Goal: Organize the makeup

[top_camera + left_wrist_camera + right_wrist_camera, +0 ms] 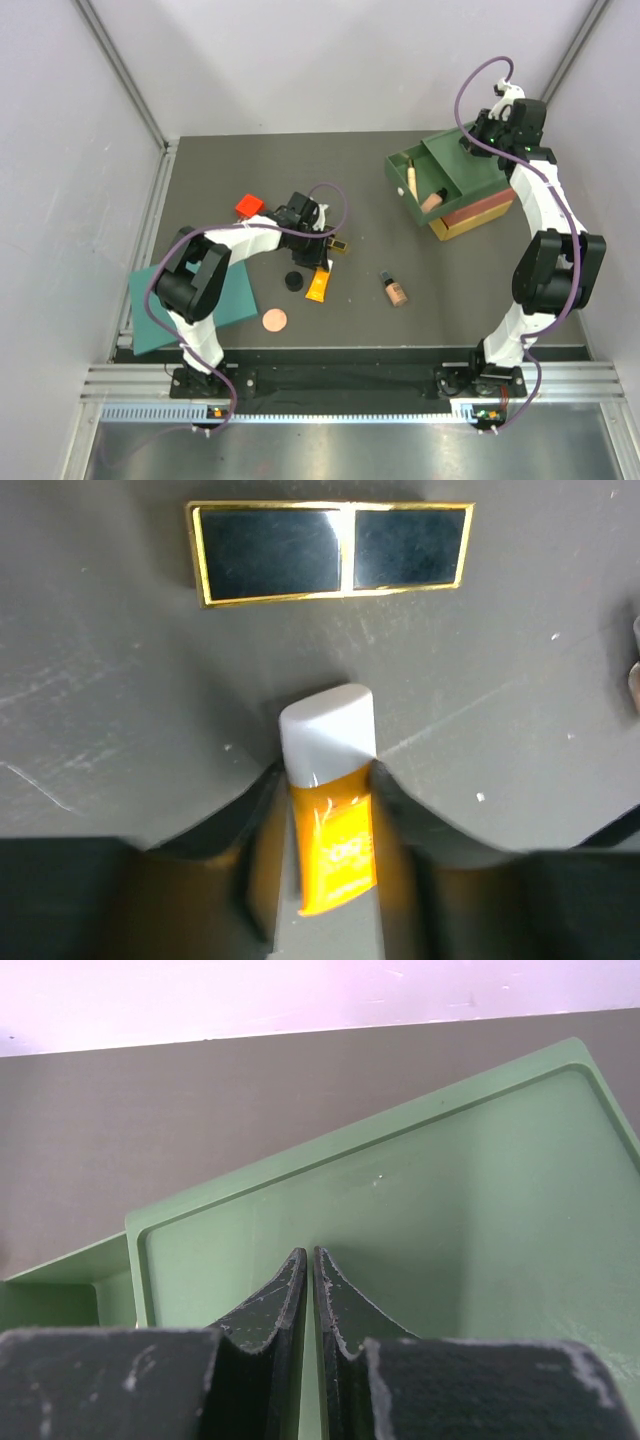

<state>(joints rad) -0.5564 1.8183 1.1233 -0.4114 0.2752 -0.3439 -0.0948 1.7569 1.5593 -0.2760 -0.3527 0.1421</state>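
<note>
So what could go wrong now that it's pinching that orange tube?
1. The left jaws pinch the orange tube right where its white cap begins, near one end, so it might swing or slip when lifted.
2. The tube looks soft, so a hard squeeze could dent it.
3. The black-gold palette lies just beyond the cap and could get nudged.

This is looking like a robotics lab test cell. Plain pale walls (330,60) are boxing in a scuffed dark table (250,160), which is lying under the jaws of the left gripper (327,770). One wall is rising beyond the jaws of the right gripper (308,1258). At the table's near edge, an aluminium rail (130,378) is carrying the left arm (200,280) and right arm (540,210), and purple cables (459,108) are looping loose.
</note>
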